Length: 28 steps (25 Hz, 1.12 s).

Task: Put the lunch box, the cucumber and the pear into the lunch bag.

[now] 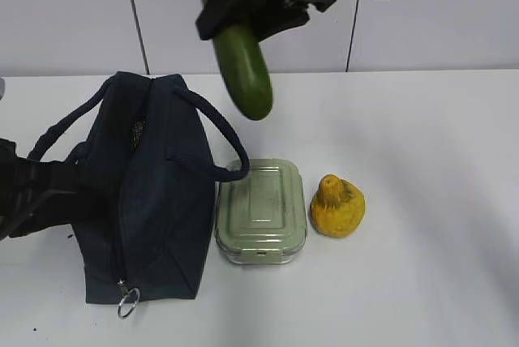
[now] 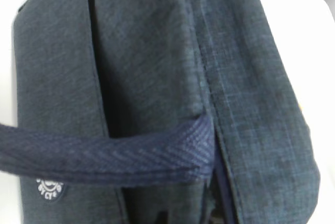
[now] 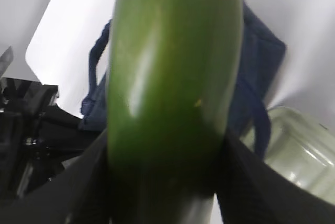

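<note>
Exterior: right gripper (image 1: 243, 10) clamped the cucumber (image 1: 247, 71) in the air above the desk's (image 1: 422, 160) back edge; lunch box (image 1: 261, 209) and pear (image 1: 336, 207) sat mid-desk, not packed yet. Left wrist: only lunch bag (image 2: 157, 77) fabric, couldn't tell that gripper's state. Right wrist: cucumber pinched between its fingers (image 3: 246, 182).

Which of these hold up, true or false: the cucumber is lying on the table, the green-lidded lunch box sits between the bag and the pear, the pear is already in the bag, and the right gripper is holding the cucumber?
1. The long dark green cucumber lies on the table. False: it hangs in the air, clear of the white table.
2. The sage-green lidded lunch box sits between the dark navy fabric lunch bag and the lumpy yellow pear. True.
3. The pear is inside the bag. False: it stands on the table, right of the lunch box.
4. The right gripper is shut on the cucumber. True.
</note>
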Each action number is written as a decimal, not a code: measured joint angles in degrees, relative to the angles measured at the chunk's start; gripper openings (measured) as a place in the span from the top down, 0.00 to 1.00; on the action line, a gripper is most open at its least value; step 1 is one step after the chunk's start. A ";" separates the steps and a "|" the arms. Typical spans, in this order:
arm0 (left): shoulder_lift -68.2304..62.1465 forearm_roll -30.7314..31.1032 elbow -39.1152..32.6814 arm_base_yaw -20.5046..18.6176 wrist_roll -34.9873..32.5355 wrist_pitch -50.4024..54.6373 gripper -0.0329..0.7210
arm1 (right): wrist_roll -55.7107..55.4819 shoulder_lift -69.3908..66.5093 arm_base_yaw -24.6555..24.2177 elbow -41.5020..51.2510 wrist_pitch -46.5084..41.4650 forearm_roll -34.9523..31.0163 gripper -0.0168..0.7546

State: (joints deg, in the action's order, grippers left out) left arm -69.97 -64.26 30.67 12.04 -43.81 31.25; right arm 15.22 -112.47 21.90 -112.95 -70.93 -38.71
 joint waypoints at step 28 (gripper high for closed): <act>-0.07 -0.66 0.00 0.00 0.00 -0.44 0.98 | 5.67 -14.75 10.21 -0.12 16.18 -1.62 0.42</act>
State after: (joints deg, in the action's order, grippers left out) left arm -70.04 -64.93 30.67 12.04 -43.81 30.82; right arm 20.89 -127.22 32.11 -113.08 -54.75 -40.33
